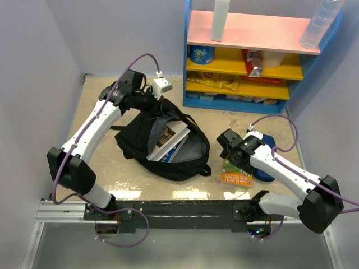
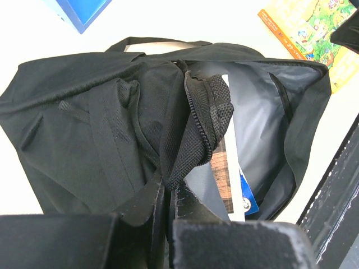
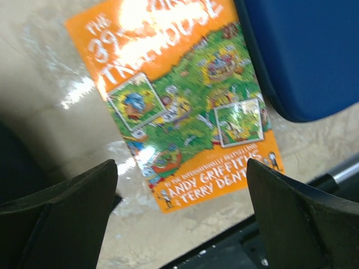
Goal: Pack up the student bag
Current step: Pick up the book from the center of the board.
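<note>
The black student bag [image 1: 137, 143] lies at the middle of the table [image 1: 101, 112], its main compartment unzipped and gaping toward 4 o'clock, with a few books [image 1: 171, 139] tucked inside against the grey lining. At the bag's 12 o'clock rim the left gripper [image 2: 168, 196] is clamped tight on a fold of the black zipper edge. At 3 o'clock from the bag, an orange "39-Storey Treehouse" paperback [image 3: 185, 106] lies flat on the table. The right gripper [image 3: 180, 168] hangs above it, jaws spread wide and holding nothing. A dark-blue pencil case [image 3: 303, 50] lies right beside the paperback's 3 o'clock side. A blue shelf unit [image 1: 252, 33] stands at the table's 1 o'clock corner.
</note>
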You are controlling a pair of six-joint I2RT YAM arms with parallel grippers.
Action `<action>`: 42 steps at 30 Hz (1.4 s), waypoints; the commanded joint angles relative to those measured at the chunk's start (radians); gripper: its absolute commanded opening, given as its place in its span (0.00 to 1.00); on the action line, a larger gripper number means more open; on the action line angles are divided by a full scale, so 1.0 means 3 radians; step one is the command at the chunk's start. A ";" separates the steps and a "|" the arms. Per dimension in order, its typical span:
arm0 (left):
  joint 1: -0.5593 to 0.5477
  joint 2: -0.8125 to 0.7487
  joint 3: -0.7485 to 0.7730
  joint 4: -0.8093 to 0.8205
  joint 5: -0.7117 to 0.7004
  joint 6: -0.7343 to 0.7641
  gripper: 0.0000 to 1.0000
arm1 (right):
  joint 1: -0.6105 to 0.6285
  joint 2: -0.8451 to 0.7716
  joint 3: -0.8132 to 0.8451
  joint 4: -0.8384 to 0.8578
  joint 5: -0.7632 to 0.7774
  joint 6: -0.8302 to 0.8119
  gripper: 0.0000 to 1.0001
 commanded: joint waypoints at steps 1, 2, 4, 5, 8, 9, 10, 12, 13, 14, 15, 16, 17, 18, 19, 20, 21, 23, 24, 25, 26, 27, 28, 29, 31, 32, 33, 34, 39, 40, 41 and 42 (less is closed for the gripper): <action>0.0065 -0.0216 -0.0041 -0.0106 0.0045 0.0150 0.00 | -0.0001 -0.0110 -0.0133 -0.0400 -0.0240 0.0212 0.97; 0.0070 -0.0231 -0.0071 -0.0106 0.0066 0.0155 0.00 | -0.0001 -0.0130 -0.0144 -0.0405 -0.0272 0.0221 0.96; 0.0076 -0.0277 -0.0097 -0.0096 0.0101 0.0160 0.00 | 0.0004 -0.0110 -0.0124 -0.0466 -0.0272 0.0257 0.95; 0.0081 -0.0292 -0.0097 -0.0106 0.0112 0.0161 0.00 | -0.0001 -0.0090 -0.0113 -0.0481 -0.0277 0.0267 0.94; 0.0091 -0.0333 -0.0036 -0.0152 0.0132 0.0176 0.00 | -0.0006 0.0022 -0.0073 -0.0502 -0.0343 0.0329 0.97; 0.0096 -0.0354 -0.0015 -0.0183 0.0132 0.0191 0.00 | -0.0006 0.0119 -0.0062 -0.0492 -0.0374 0.0349 0.98; 0.0111 -0.0364 0.0010 -0.0198 0.0137 0.0206 0.00 | -0.0016 0.0170 -0.0067 -0.0436 -0.0404 0.0380 0.99; 0.0137 -0.0394 0.0031 -0.0208 0.0137 0.0242 0.00 | -0.0021 0.0339 -0.0118 -0.0319 -0.0502 0.0482 0.99; 0.0177 -0.0395 0.0021 -0.0213 0.0148 0.0263 0.00 | -0.0026 0.0390 -0.0169 -0.0120 -0.0542 0.0523 0.98; 0.0198 -0.0390 0.0021 -0.0239 0.0158 0.0303 0.00 | -0.0026 0.0426 -0.0215 -0.0022 -0.0558 0.0660 0.98; 0.0224 -0.0384 0.0021 -0.0254 0.0168 0.0324 0.00 | -0.0026 0.0442 -0.0362 0.0090 -0.0573 0.0742 0.96; 0.0285 -0.0379 0.0016 -0.0270 0.0203 0.0349 0.00 | -0.0026 0.0407 -0.0450 0.0375 -0.0599 0.0819 0.94; 0.0316 -0.0359 0.0021 -0.0290 0.0224 0.0375 0.00 | -0.0021 0.0371 -0.0532 0.0499 -0.0609 0.0901 0.91; 0.0367 -0.0344 0.0031 -0.0316 0.0250 0.0390 0.00 | -0.0021 0.0325 -0.0644 0.0551 -0.0564 0.0957 0.90; 0.0387 -0.0328 0.0056 -0.0341 0.0255 0.0411 0.00 | -0.0021 0.0248 -0.0691 0.0582 -0.0553 0.1014 0.90; 0.0403 -0.0313 0.0067 -0.0377 0.0260 0.0457 0.00 | -0.0021 0.0212 -0.0722 0.0557 -0.0523 0.1095 0.90; 0.0443 -0.0313 0.0072 -0.0377 0.0270 0.0462 0.00 | -0.0021 0.0187 -0.0778 0.0521 -0.0497 0.1141 0.91; 0.0469 -0.0313 0.0077 -0.0352 0.0286 0.0472 0.00 | -0.0026 0.0171 -0.0860 0.0633 -0.0476 0.1132 0.90; 0.0490 -0.0313 0.0082 -0.0347 0.0291 0.0467 0.00 | -0.0021 0.0201 -0.0855 0.0684 -0.0481 0.1111 0.91; 0.0490 -0.0298 0.0097 -0.0352 0.0301 0.0462 0.00 | -0.0021 0.0257 -0.0819 0.0740 -0.0461 0.1096 0.90; 0.0495 -0.0282 0.0112 -0.0367 0.0311 0.0457 0.00 | -0.0021 0.0415 -0.0784 0.0791 -0.0491 0.1050 0.89; 0.0500 -0.0267 0.0123 -0.0372 0.0326 0.0462 0.00 | -0.0021 0.0523 -0.0682 0.0812 -0.0512 0.1025 0.90; 0.0500 -0.0267 0.0133 -0.0377 0.0322 0.0457 0.00 | -0.0006 0.0615 -0.0625 0.0888 -0.0588 0.0999 0.90; 0.0500 -0.0252 0.0143 -0.0387 0.0321 0.0457 0.00 | 0.0004 0.0712 -0.0559 0.0935 -0.0614 0.0953 0.89; 0.0500 -0.0241 0.0174 -0.0392 0.0311 0.0452 0.00 | 0.0020 0.1014 -0.0416 0.1224 -0.0731 0.0887 0.88; 0.0500 -0.0236 0.0179 -0.0387 0.0306 0.0447 0.00 | 0.0030 0.1126 -0.0359 0.1343 -0.0838 0.0780 0.88; 0.0500 -0.0236 0.0179 -0.0387 0.0306 0.0447 0.00 | 0.0025 0.1320 -0.0217 0.1410 -0.0865 0.0743 0.87; 0.0500 -0.0236 0.0184 -0.0387 0.0301 0.0437 0.00 | 0.0025 0.1418 -0.0135 0.1512 -0.0880 0.0718 0.87; 0.0505 -0.0236 0.0154 -0.0377 0.0275 0.0432 0.00 | 0.0020 0.1720 0.0488 0.1458 -0.0753 0.0411 0.94; 0.0505 -0.0246 0.0154 -0.0377 0.0281 0.0426 0.00 | 0.0020 0.1695 0.0571 0.1259 -0.0692 0.0396 0.95; 0.0505 -0.0256 0.0154 -0.0367 0.0286 0.0411 0.00 | 0.0010 0.1634 0.0627 0.1196 -0.0625 0.0385 0.96; 0.0505 -0.0262 0.0154 -0.0362 0.0291 0.0401 0.00 | 0.0010 0.1557 0.0669 0.1170 -0.0523 0.0360 0.98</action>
